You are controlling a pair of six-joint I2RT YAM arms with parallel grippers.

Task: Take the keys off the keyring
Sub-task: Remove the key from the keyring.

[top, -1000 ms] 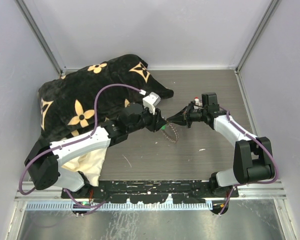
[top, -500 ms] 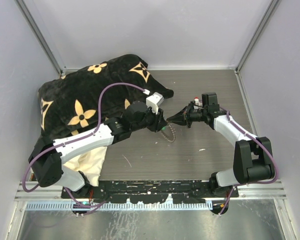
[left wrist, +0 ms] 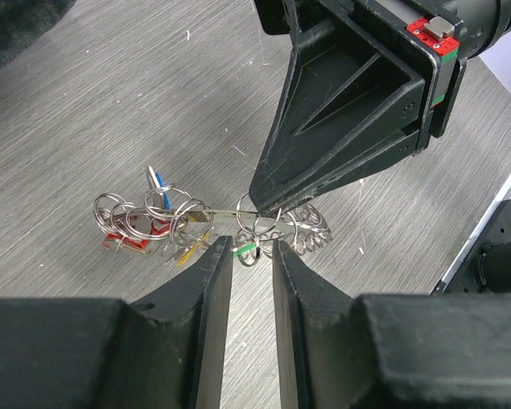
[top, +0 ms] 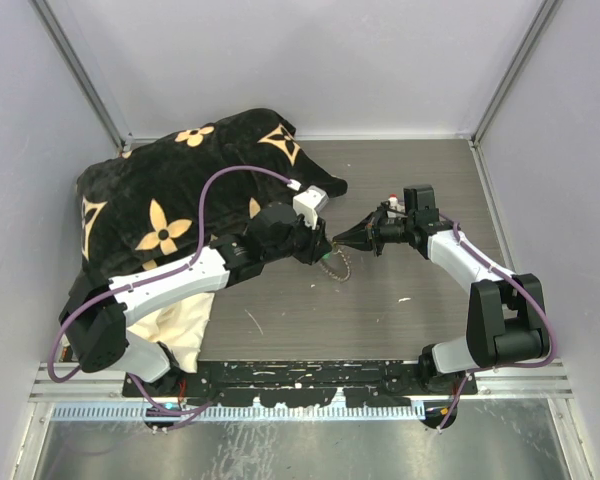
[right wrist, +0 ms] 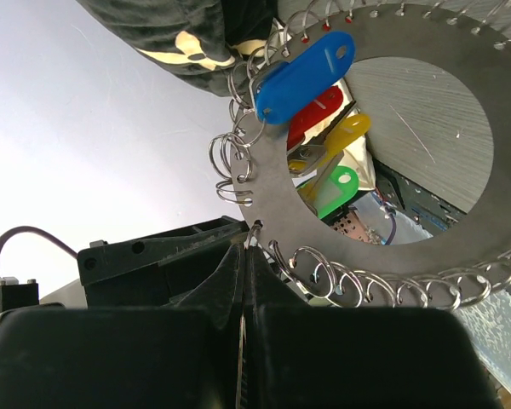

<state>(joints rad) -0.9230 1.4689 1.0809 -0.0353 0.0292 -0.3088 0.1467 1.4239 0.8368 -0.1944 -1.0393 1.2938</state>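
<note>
Currently the keyring (right wrist: 281, 204) sits near the centre of the worktop (top: 400, 330) and, as far as I can tell, is held clear of it. The right gripper (right wrist: 249, 245) reaches in from 3 o'clock with its jaws pressed together on the ring's rim. The left gripper (left wrist: 252, 256) comes in from 9 o'clock, jaws a little apart, tips just under the ring's edge.

Obs.: the ring reads as a thin flat grey plate with a wide hole. Its rim is pierced all round and carries small wire split rings (right wrist: 317, 266). The keys (right wrist: 305, 77) bunch on one arc, at about 10 o'clock of the hole in the right wrist view, with blue, red, yellow and green heads. In the left wrist view the green head lies at the mouth of the left jaws; I cannot tell whether they touch it.

Handling (judgement):
- The whole assembly is light.
- The plate is stiff, but pinched at one spot it will likely pivot and swing under any pull.
- The keys dangle loose, and their plastic heads look smooth, so slip is probable.
- The split rings are thin and springy, poor to grip and reluctant to open.

Best hold: across the flat faces of one head, close to its eyelet, green being nearest. Pull gently, or the plate may drag out of the right pinch.
</note>
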